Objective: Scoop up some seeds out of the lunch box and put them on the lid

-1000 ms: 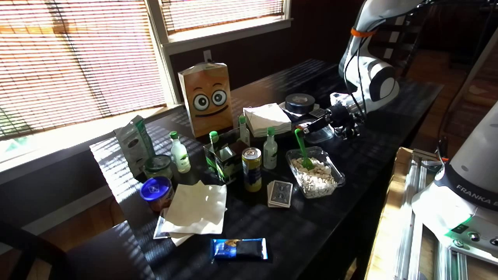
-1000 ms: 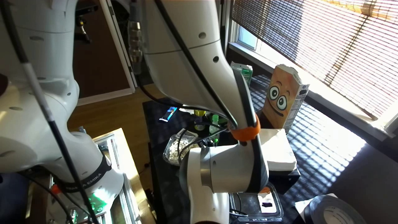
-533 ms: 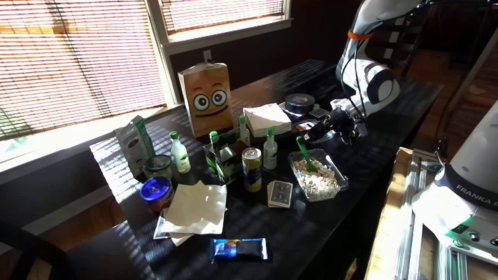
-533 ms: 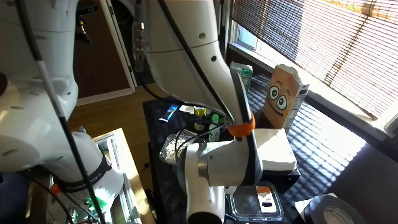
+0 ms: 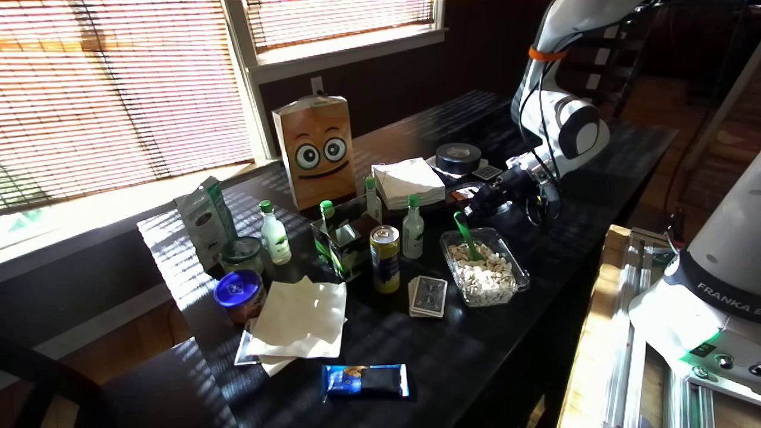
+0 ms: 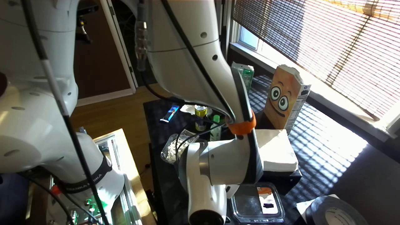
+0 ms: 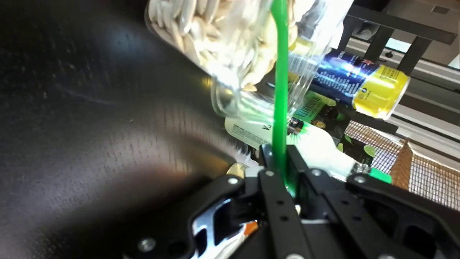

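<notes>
My gripper (image 5: 468, 213) is shut on the upper handle of a green spoon (image 5: 464, 232); the wrist view shows the handle between the fingers (image 7: 279, 158). The spoon leans, its bowl down in the seeds (image 5: 487, 280). The seeds are pale grains heaped in the clear lunch box (image 5: 525, 279), just below my gripper. The seeds also show in the wrist view (image 7: 205, 32) and in an exterior view (image 6: 172, 151), where the arm hides the gripper and spoon. The clear lid with an orange and white label lies flat behind the gripper, clearest in an exterior view (image 6: 245, 201).
A green-capped bottle (image 5: 412, 229), a yellow and blue can (image 5: 385, 261) and a card deck (image 5: 428, 296) stand or lie beside the lunch box. A napkin stack (image 5: 410, 181) and a black tape roll (image 5: 458, 157) are near the lid. The brown box (image 5: 315, 154) stands farther back.
My gripper has lowered slightly and the wrist has turned. The spoon handle's top has come down with it. The lunch box has shifted slightly on the table.
</notes>
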`<state>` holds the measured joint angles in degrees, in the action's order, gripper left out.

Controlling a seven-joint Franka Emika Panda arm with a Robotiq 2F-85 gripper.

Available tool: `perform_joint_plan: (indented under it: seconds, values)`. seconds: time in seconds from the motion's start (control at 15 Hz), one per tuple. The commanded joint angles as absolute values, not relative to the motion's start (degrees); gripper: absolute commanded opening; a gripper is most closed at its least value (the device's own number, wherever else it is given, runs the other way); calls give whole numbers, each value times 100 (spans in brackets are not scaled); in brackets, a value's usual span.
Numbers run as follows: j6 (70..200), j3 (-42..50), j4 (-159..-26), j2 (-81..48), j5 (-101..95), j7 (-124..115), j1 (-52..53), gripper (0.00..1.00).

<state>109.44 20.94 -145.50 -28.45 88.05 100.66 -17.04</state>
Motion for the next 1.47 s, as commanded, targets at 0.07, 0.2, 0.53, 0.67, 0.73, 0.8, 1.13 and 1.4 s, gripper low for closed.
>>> perform_joint_plan:
  seconds: [0.07,0.2,0.53,0.67,0.73,0.8,1.13,1.4]
  values:
    - [10960,2123,-14548,-2738,8751,9464,-1748,3]
    - [10934,2136,-14533,-2721,8742,9303,-1769,3]
    - [10803,2172,-14498,-2690,8570,8822,-1819,3]
    - [10698,2191,-14484,-2661,8497,8663,-1859,3]
    - [10636,2203,-14474,-2645,8458,8587,-1882,3]
    - [10593,2217,-14465,-2624,8439,8536,-1900,3]
    - [10388,2289,-14441,-2507,8397,8342,-1994,3]
    - [9996,2387,-14266,-2498,8268,8045,-2182,3]
